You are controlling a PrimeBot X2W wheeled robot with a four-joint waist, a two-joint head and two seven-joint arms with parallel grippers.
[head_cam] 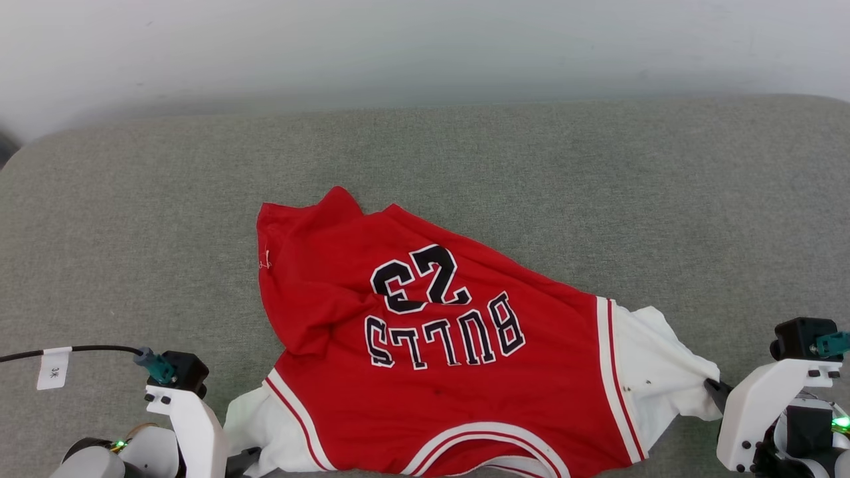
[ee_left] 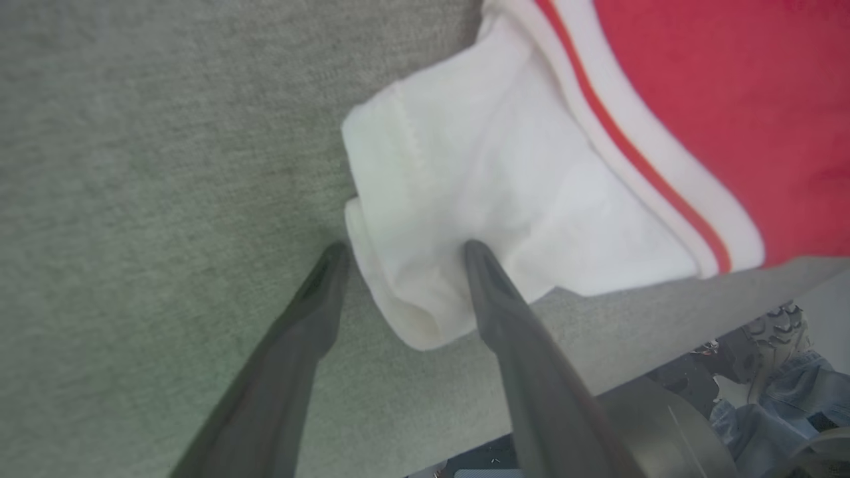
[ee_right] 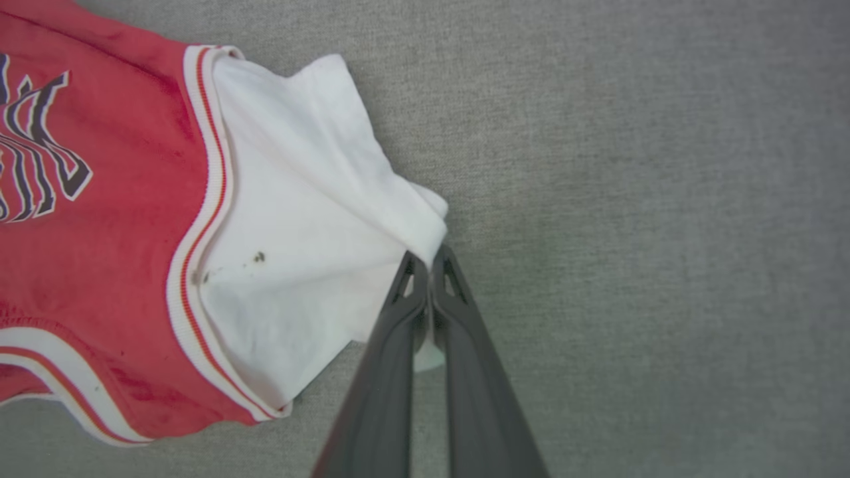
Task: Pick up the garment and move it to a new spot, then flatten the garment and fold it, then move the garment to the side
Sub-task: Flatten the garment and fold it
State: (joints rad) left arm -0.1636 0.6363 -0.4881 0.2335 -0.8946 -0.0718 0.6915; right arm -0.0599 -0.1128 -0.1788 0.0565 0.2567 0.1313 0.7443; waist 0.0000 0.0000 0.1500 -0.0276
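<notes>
**Shirt spread out, one sleeve pinched**

The red shirt lies print-up on the grey fabric surface, near its front edge. The right tool is pinched shut on the tip of a white sleeve. The left tool stands wide open astride the other sleeve, gripping nothing.

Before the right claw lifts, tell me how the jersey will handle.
Probably floppy: the jersey lies creased and folded, so it should sag from the right claw. Likely light: its white sleeve bunches at the pinch. It may drag on the textured grey surface.
</notes>
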